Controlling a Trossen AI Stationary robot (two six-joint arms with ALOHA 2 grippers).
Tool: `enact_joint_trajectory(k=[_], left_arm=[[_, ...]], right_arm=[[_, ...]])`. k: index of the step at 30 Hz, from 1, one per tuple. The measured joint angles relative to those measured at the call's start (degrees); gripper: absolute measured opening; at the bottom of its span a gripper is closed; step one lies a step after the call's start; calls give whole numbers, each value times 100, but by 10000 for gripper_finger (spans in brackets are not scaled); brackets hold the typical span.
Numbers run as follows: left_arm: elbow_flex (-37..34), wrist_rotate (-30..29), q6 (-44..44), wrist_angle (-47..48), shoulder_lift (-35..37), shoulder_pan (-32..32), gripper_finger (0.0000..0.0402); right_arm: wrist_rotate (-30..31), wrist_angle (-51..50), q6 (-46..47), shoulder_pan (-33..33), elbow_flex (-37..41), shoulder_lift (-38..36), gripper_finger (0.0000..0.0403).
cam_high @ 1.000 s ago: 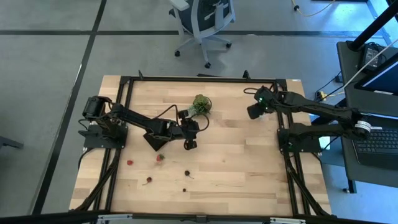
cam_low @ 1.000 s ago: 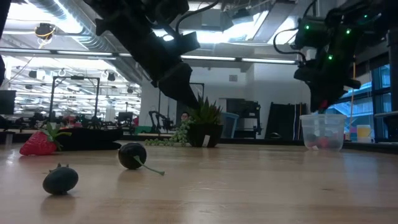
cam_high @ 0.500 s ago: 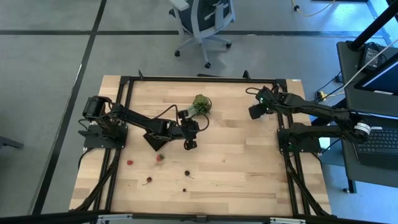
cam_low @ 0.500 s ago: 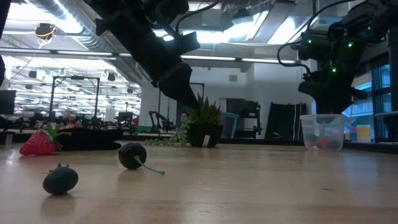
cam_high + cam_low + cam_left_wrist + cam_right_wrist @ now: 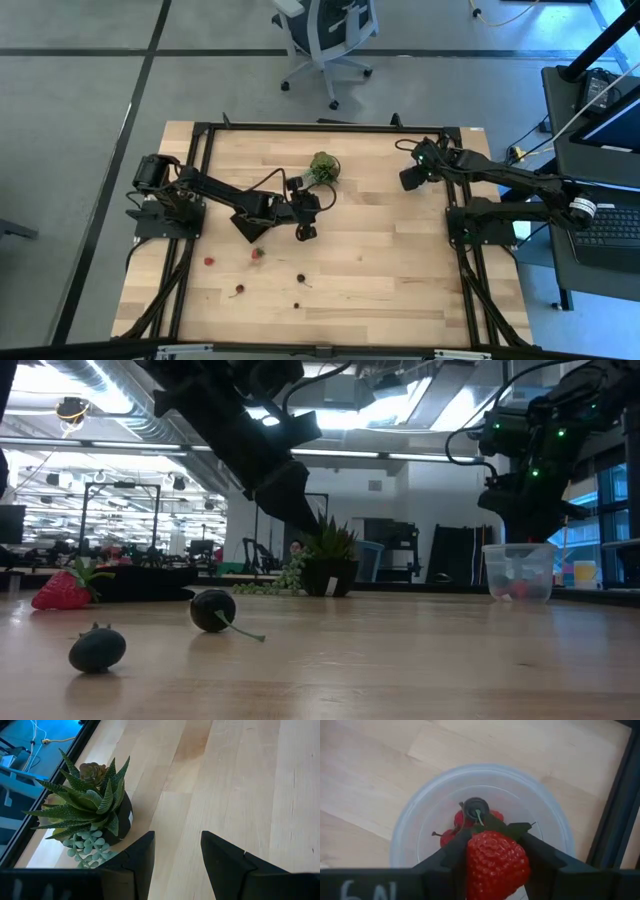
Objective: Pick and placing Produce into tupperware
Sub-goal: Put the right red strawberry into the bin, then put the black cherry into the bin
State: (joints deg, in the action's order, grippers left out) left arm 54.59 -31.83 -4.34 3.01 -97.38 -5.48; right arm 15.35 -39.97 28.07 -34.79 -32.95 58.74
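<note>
Overhead, the right pincer [image 5: 496, 865] pinched a strawberry [image 5: 496, 865] above the tupperware [image 5: 410, 820], which held red pieces [image 5: 451, 834] and a dark berry [image 5: 475, 807]; the left pincer [image 5: 176, 851] stood spread.

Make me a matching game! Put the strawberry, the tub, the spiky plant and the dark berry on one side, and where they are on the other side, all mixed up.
Things:
1. strawberry
2. tub
3. spiky plant
4. dark berry

Places:
A. beside the left gripper
B. loose on the table
C. between the right gripper jaws
D. under the right gripper

Pairs: 1-C, 2-D, 3-A, 4-B
</note>
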Motion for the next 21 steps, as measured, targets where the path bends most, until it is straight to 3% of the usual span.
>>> enact_joint_trajectory(k=[14,21], left_arm=[[0,-2,44,0,0,0,153],[0,-7,320,42,2,-50,153]], right_arm=[[2,203,-165,0,-5,0,213],[10,535,-473,223,-382,-88,231]])
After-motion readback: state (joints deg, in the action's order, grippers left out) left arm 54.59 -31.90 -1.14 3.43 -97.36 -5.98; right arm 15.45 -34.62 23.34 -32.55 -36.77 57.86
